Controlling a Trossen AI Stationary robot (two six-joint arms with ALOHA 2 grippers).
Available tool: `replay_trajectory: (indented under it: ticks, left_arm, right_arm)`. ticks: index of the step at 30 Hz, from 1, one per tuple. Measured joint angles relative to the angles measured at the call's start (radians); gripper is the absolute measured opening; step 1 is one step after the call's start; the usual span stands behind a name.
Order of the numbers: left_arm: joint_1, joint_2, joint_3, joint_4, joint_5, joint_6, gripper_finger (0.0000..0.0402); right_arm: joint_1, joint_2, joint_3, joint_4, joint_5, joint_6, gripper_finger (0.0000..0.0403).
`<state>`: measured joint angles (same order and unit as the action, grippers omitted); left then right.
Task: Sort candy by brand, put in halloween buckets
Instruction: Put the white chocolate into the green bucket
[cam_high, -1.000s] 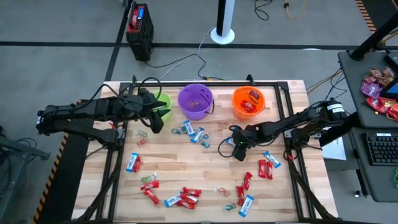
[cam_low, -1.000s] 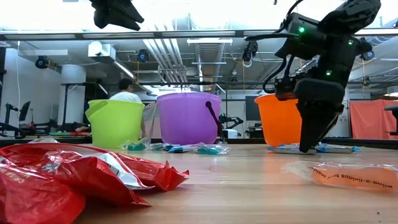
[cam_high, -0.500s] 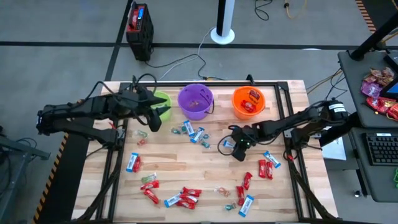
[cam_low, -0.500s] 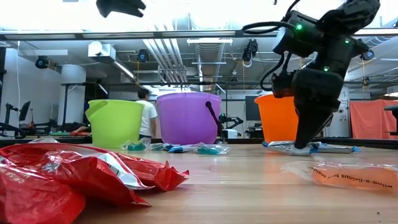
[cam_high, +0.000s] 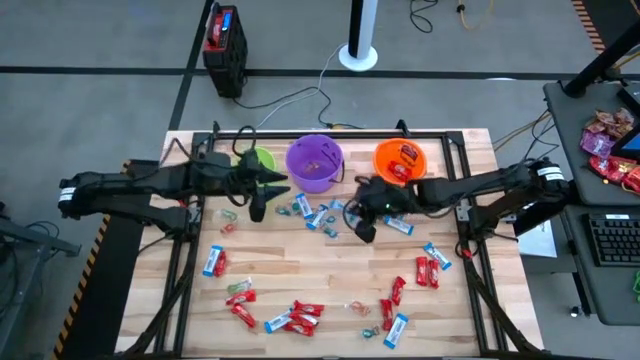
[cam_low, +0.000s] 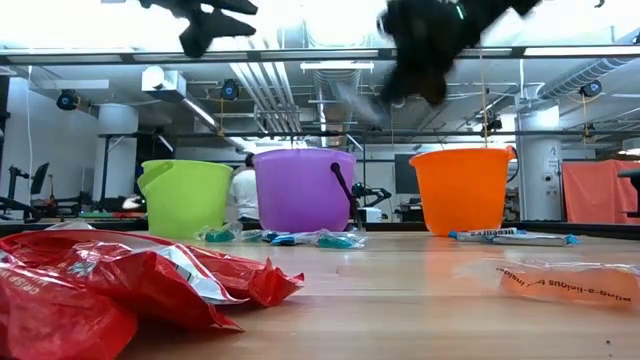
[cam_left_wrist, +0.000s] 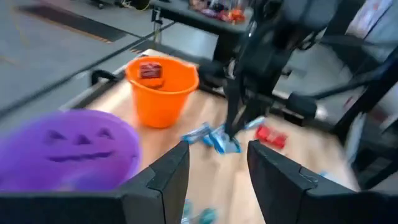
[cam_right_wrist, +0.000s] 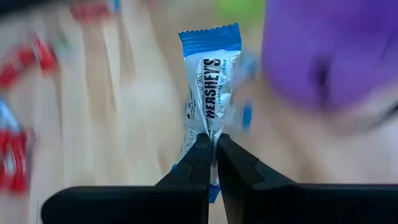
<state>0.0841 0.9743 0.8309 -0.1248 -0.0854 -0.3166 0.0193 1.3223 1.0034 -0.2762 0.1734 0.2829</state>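
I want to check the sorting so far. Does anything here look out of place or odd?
Nothing looks spilled or damaged. The purple bucket and orange bucket stand upright, the orange one holding red candy. The right gripper pinches a blue-and-white Hershey's candy. Much candy remains loose on the table.

a wooden desk (cam_high: 300, 270) with a black frame stands on a grey floor (cam_high: 90, 100). behind it a red-and-black box (cam_high: 223, 38) and a white pole base (cam_high: 358, 55) sit on the floor, with cables (cam_high: 290, 98) trailing to the desk. a keyboard (cam_high: 612, 240) lies on a side table. a person (cam_low: 242, 190) stands far back in the room.
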Motion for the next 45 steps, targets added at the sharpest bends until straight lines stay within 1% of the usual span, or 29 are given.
replay_trajectory:
  ticks: [4,7,11,14,20,23,25,27,28,30,31,32,34,36,41,45]
  left_arm:
    - [0.000,0.020,-0.108,0.244,0.043,-0.103,0.0149]
    - [0.000,0.044,-0.135,0.348,0.052,-0.120,0.0163]
    - [0.000,0.073,-0.111,0.365,0.052,-0.112,0.0191]
    - [-0.001,0.098,-0.084,0.367,0.049,-0.091,0.0208]
    - [0.000,0.143,-0.029,0.362,0.043,-0.042,0.0211]
    - [0.003,0.158,-0.009,0.352,-0.001,-0.042,0.0195]
    - [0.003,0.170,0.002,0.346,-0.041,-0.040,0.0172]
    - [0.004,0.178,0.007,0.345,-0.065,-0.040,0.0135]
    - [0.005,0.183,0.011,0.347,-0.067,-0.040,0.0110]
    - [0.004,0.190,0.015,0.340,-0.069,-0.039,0.0048]
    - [0.005,0.196,0.020,0.338,-0.071,-0.037,0.0026]
    - [0.006,0.199,0.023,0.338,-0.075,-0.037,0.0019]
    - [0.005,0.205,0.032,0.333,-0.091,-0.034,0.0018]
    - [0.007,0.212,0.043,0.323,-0.100,-0.026,0.0013]
    - [0.028,0.218,0.091,0.232,-0.121,-0.004,0.0012]
    - [0.061,0.214,0.159,0.072,-0.166,0.032,0.0012]
  right_arm:
    - [0.000,0.041,0.166,0.002,0.057,-0.165,0.0011]
    - [-0.001,0.082,0.270,-0.013,0.092,-0.261,0.0011]
    - [-0.016,0.124,0.376,-0.033,0.099,-0.314,0.0011]
    - [-0.019,0.159,0.414,-0.042,0.100,-0.357,0.0011]
    - [-0.024,0.184,0.450,-0.040,0.079,-0.409,0.0012]
    - [-0.027,0.181,0.450,-0.046,0.073,-0.445,0.0012]
    - [-0.030,0.175,0.450,-0.048,0.070,-0.461,0.0012]
    - [-0.036,0.173,0.450,-0.052,0.055,-0.467,0.0012]
    - [-0.040,0.173,0.450,-0.052,0.046,-0.467,0.0012]
    - [-0.046,0.173,0.450,-0.062,0.033,-0.467,0.0013]
    - [-0.049,0.173,0.449,-0.066,0.033,-0.467,0.0013]
    - [-0.054,0.173,0.449,-0.069,0.030,-0.467,0.0013]
    - [-0.069,0.172,0.449,-0.074,0.002,-0.464,0.0017]
    - [-0.090,0.171,0.449,-0.088,-0.027,-0.430,0.0028]
    - [-0.163,0.170,0.449,-0.130,-0.120,-0.351,0.0082]
    - [-0.228,0.156,0.449,-0.143,-0.177,-0.336,0.0126]
